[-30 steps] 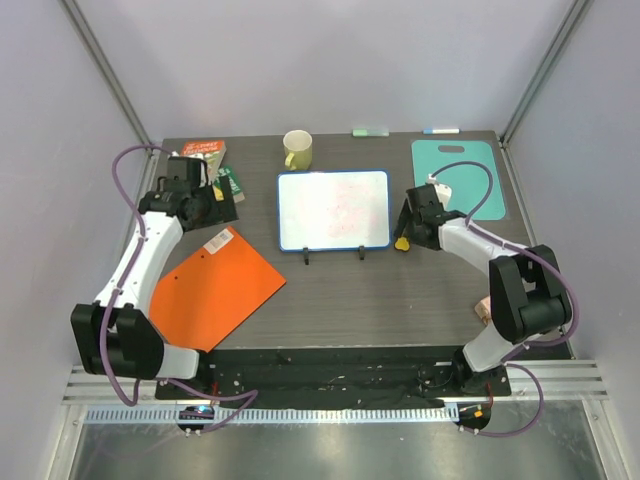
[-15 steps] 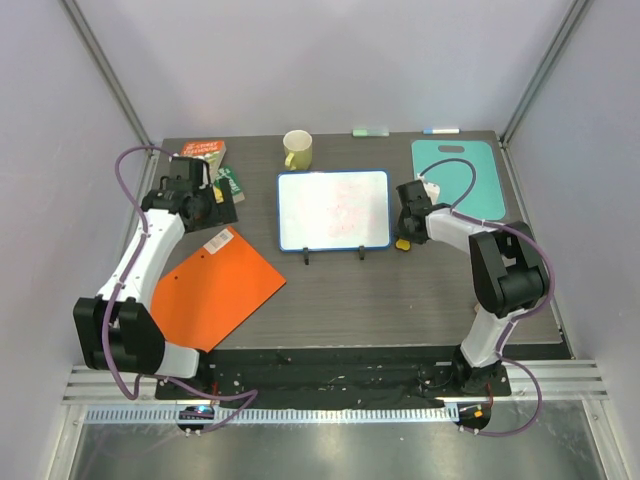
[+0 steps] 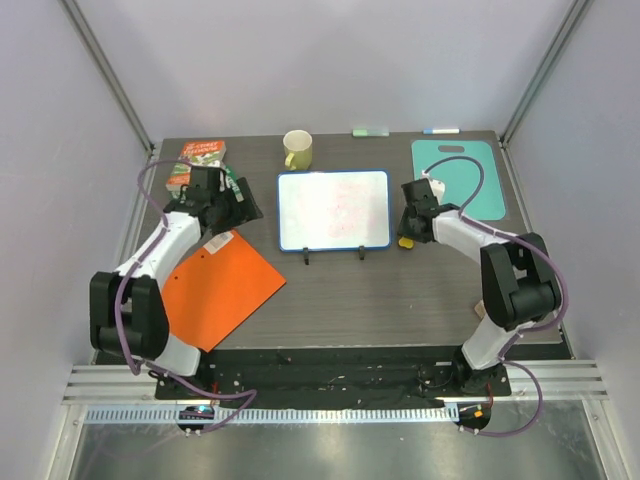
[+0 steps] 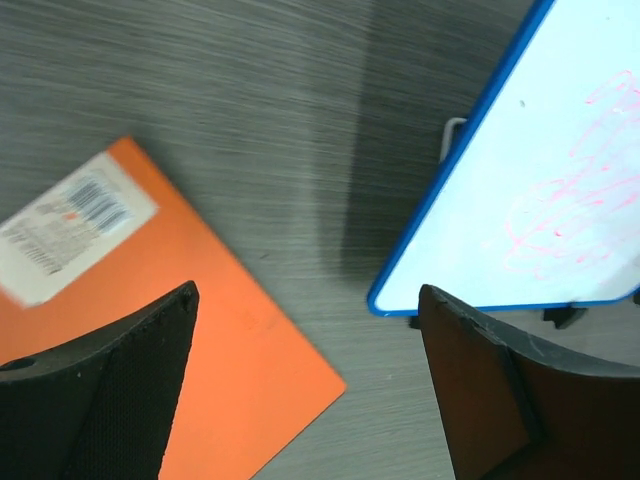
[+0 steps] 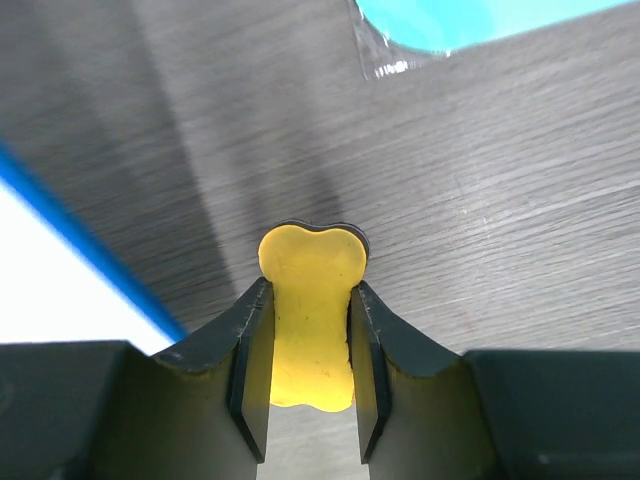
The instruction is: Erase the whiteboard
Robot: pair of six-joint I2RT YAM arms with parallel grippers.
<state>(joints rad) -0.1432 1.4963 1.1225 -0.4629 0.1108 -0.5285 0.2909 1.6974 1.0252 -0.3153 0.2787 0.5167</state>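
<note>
Dark grey, wood-grained worktop [image 3: 400, 300] fills the scene between pale lilac walls, with both arms reaching in from its near edge. At the middle, towards the far side, lies the whiteboard [image 3: 333, 209], a glossy white panel in a thin blue frame with rounded corners and two small black feet showing at its near edge. Faint red scribbles cover much of its face. A yellowish mug [image 3: 297, 150] stands just beyond its far left corner, and a teal cutting board [image 3: 457, 175] with a handle slot lies at the far right. An orange folder [image 3: 215, 290] with a barcode label rests at the near left, and a small stack of books [image 3: 203, 152] sits in the far left corner. The left fingers [image 3: 243, 208] hang over the bare worktop just left of the whiteboard's left edge, above the folder's far corner. They are spread wide with nothing between them. The right fingers [image 3: 405, 234] are just beside the whiteboard's near right corner, closed against both sides of a small yellow piece [image 5: 308, 300] that is waisted like a bone. Whether that piece rests on the worktop or is raised off it cannot be told. The right wrist view shows the blue frame just left of the piece and the cutting board's corner beyond it.
</note>
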